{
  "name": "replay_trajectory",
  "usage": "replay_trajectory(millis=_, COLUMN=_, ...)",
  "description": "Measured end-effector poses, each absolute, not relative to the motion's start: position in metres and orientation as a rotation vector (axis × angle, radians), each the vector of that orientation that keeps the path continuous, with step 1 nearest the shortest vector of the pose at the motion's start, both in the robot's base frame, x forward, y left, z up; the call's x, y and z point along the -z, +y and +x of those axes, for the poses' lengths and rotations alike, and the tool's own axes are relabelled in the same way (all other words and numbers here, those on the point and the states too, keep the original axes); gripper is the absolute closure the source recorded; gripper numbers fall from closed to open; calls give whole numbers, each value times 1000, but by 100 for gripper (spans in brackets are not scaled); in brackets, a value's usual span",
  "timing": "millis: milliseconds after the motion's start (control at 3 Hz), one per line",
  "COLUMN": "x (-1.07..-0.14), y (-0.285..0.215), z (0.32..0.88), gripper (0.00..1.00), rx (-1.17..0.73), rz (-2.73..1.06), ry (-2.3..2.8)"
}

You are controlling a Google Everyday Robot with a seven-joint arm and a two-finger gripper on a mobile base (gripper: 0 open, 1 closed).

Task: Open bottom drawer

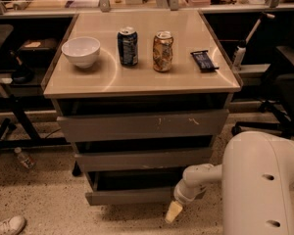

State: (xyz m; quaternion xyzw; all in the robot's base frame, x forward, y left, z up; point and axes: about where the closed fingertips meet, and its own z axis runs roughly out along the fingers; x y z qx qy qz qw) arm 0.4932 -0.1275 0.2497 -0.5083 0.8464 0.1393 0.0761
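Sliding on runners, the bottom drawer (pixel 127 196), lowest of three under the counter (pixel 186 80), is judged rigid, light and handle-less, best hooked at its front panel's top edge; the gripper (pixel 173 212) hangs by its lower right corner, open and empty.
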Motion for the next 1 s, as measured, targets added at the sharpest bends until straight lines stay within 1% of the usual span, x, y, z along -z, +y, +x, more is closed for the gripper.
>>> replay_trajectory(millis=333, x=-235, y=-128, z=501, gripper=0, rx=-426, rz=-1521, ry=2542)
replay_trajectory(millis=1000, x=-218, y=-133, z=527, gripper=0, rx=-362, rz=-1527, ry=2531)
